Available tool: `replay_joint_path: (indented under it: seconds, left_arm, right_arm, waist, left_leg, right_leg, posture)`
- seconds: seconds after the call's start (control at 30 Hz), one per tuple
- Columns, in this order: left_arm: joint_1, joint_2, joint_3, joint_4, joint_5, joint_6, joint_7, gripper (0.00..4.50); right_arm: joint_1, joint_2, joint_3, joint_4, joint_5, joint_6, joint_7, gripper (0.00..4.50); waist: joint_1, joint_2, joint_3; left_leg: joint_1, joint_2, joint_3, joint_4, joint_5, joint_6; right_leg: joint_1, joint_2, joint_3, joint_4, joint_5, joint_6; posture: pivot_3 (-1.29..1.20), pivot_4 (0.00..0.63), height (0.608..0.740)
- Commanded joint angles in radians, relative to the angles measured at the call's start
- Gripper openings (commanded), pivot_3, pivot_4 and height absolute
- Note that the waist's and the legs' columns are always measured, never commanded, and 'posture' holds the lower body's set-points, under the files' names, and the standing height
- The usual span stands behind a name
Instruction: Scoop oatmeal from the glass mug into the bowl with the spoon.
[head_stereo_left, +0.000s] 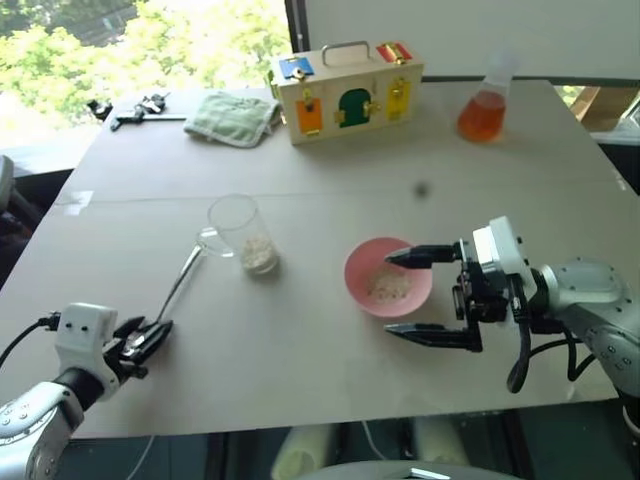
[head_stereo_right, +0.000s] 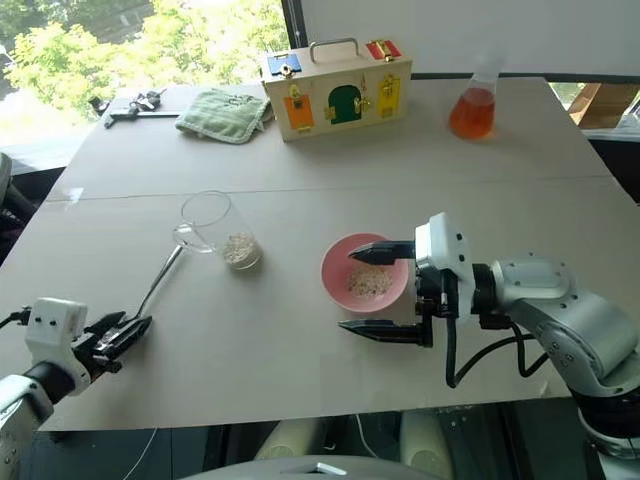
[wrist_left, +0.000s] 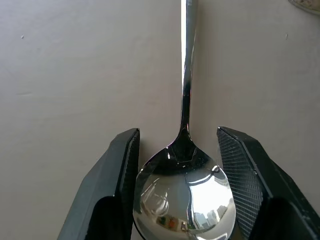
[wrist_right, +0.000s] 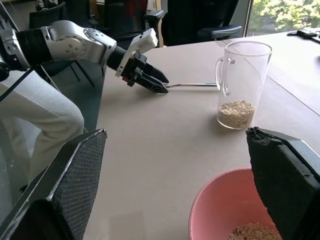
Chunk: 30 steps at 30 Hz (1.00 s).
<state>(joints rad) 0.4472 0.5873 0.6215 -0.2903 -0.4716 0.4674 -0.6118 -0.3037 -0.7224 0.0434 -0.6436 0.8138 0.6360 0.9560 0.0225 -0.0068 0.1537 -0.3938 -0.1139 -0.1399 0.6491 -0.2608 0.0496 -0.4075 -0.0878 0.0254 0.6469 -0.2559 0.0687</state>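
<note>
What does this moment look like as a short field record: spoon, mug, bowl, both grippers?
spoon: lying on the table, its bowl end between the left gripper's fingers, handle toward the glass mug
glass mug: upright, oatmeal at the bottom
bowl: pink, some oatmeal inside
left gripper: closed on the spoon
right gripper: open, beside the bowl

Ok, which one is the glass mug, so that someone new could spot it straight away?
Start at the wooden box with coloured doors at the far edge of the table and come toward the robot, slightly left. The glass mug stands upright there, left of the pink bowl. It is a clear straight cylinder with a side handle and pale oatmeal in the bottom, unlike the cone-shaped flask of orange liquid.
</note>
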Motion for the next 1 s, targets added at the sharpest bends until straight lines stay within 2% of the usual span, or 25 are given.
replay_joint_path:
  seconds: [0.03, 0.23, 0.5, 0.67, 1.0]
  left_arm:
    - [0.005, -0.061, 0.095, -0.104, -0.048, -0.069, 0.045, 1.88]
    - [-0.054, -0.135, 0.136, -0.268, -0.138, -0.103, 0.127, 1.88]
    - [-0.164, -0.084, 0.033, -0.410, -0.190, -0.057, 0.168, 1.88]
    - [-0.238, -0.037, -0.089, -0.442, -0.180, -0.035, 0.148, 1.88]
    - [-0.386, -0.002, -0.393, -0.415, -0.115, -0.042, 0.074, 1.88]
  right_arm:
    - [-0.043, 0.017, 0.008, 0.020, 0.014, -0.010, 0.023, 4.50]
    - [-0.134, 0.058, 0.024, 0.122, 0.008, 0.009, 0.020, 4.50]
    - [-0.255, 0.195, -0.046, 0.202, 0.113, 0.117, -0.165, 4.50]
    - [-0.305, 0.276, -0.105, 0.215, 0.202, 0.187, -0.341, 4.50]
    - [-0.311, 0.446, -0.151, 0.235, 0.383, 0.349, -0.824, 4.50]
  waist:
    - [-0.001, 0.000, 0.000]
    - [-0.005, -0.002, 0.000]
    - [-0.009, -0.002, 0.000]
    - [-0.009, -0.002, 0.000]
    - [-0.013, -0.001, 0.000]
  left_leg:
    - [0.000, 0.000, 0.000, 0.000, 0.000, 0.000]
    - [0.000, 0.000, -0.001, 0.003, 0.000, 0.000]
    - [-0.001, 0.000, 0.000, 0.002, 0.001, -0.001]
    - [-0.001, 0.000, 0.001, 0.003, 0.001, -0.001]
    - [-0.001, 0.000, 0.006, 0.003, 0.002, -0.002]
  right_leg:
    - [0.000, 0.000, 0.000, 0.000, 0.000, 0.000]
    - [0.001, 0.000, -0.002, 0.001, 0.001, -0.001]
    - [-0.001, 0.001, 0.000, 0.002, 0.001, -0.001]
    - [-0.003, 0.002, 0.001, 0.006, 0.001, -0.001]
    - [-0.007, 0.002, 0.004, 0.012, 0.001, -0.002]
  posture:
    - [0.00, 0.150, 0.740]
    - [0.00, 0.150, 0.740]
    - [0.00, 0.150, 0.740]
    - [0.00, 0.150, 0.740]
    - [0.00, 0.150, 0.740]
